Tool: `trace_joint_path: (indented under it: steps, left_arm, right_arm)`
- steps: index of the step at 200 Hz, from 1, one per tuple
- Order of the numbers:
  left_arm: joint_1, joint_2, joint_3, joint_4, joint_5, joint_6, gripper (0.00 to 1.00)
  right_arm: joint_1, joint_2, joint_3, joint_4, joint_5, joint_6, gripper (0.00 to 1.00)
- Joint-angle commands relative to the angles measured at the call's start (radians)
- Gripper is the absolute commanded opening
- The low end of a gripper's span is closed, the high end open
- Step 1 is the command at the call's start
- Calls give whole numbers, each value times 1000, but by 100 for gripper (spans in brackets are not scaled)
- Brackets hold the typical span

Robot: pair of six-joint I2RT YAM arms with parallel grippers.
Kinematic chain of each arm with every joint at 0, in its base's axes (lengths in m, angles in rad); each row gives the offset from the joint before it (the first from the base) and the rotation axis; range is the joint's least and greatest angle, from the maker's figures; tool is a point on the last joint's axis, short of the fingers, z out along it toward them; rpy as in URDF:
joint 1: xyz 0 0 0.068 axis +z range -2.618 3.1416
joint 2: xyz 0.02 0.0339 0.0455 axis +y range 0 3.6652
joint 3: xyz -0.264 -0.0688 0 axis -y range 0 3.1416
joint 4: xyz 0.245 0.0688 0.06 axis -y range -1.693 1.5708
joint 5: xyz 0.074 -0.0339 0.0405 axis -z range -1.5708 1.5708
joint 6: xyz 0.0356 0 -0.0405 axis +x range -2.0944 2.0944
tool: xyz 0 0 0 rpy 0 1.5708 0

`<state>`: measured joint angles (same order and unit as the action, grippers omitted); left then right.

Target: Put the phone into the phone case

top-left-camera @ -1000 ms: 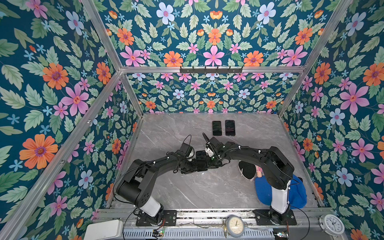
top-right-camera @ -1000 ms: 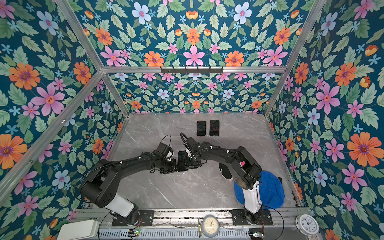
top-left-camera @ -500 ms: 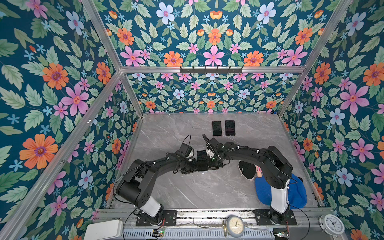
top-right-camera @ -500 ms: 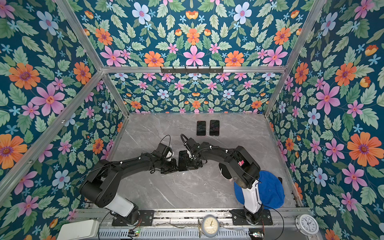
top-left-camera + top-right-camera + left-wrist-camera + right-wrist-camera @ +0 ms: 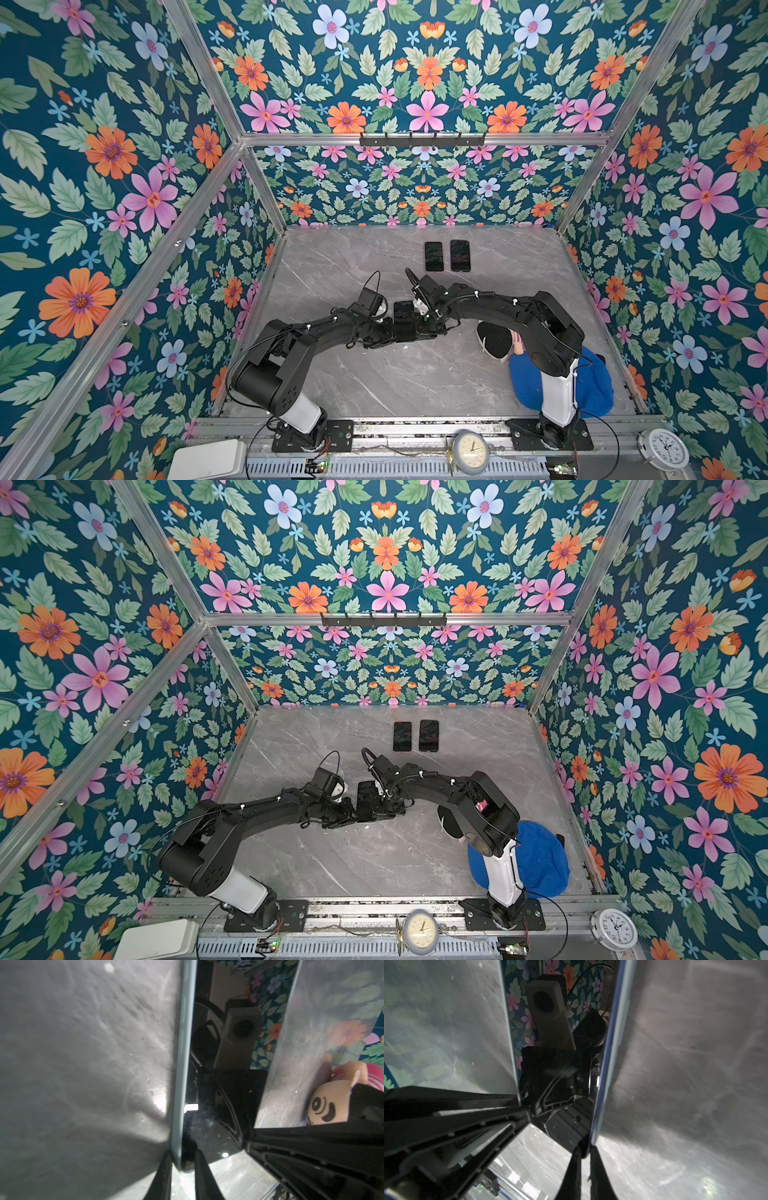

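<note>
A black-screened phone (image 5: 403,311) (image 5: 366,791) is held over the middle of the table between both grippers. A pale blue rim (image 5: 180,1064) (image 5: 608,1064) runs along its edge; whether that rim is the phone case I cannot tell. My left gripper (image 5: 397,332) (image 5: 181,1154) straddles one near corner, a finger on each face. My right gripper (image 5: 424,328) (image 5: 585,1150) pinches the other near corner. The glass (image 5: 218,1095) (image 5: 560,1064) mirrors the wrist cameras.
Two more dark phones (image 5: 433,256) (image 5: 460,255) lie side by side at the back of the marble table (image 5: 395,382). A plush doll (image 5: 324,1105) and a blue cloth (image 5: 594,386) sit by the right arm's base. Clocks (image 5: 469,451) stand on the front rail.
Both arms and the phone stay almost where they were. The right gripper's fingers have drawn together on the phone's corner.
</note>
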<state>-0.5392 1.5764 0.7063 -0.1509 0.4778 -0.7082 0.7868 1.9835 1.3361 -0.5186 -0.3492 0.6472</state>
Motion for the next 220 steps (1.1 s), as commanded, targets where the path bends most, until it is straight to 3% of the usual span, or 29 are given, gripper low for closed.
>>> trace_joint_path:
  steps: [1,80,104,139,181,220]
  left_arm:
    - [-8,11,-14,23,29,-9,28]
    - [-18,13,-26,55,35,-23,19]
    - [-17,-9,-9,-13,15,-4,19]
    - [-16,-50,35,-132,-66,53,31]
    - [-16,-15,47,-79,-24,57,39]
    - [-16,8,38,-25,21,30,38]
  right_arm:
    - [12,15,3,69,-71,3,10]
    - [18,24,7,77,-79,7,8]
    - [17,-24,14,3,4,-11,7]
    - [11,-77,-13,-8,124,-53,23]
    - [11,-67,-32,32,136,-57,37]
    - [8,-40,-50,68,81,-45,35]
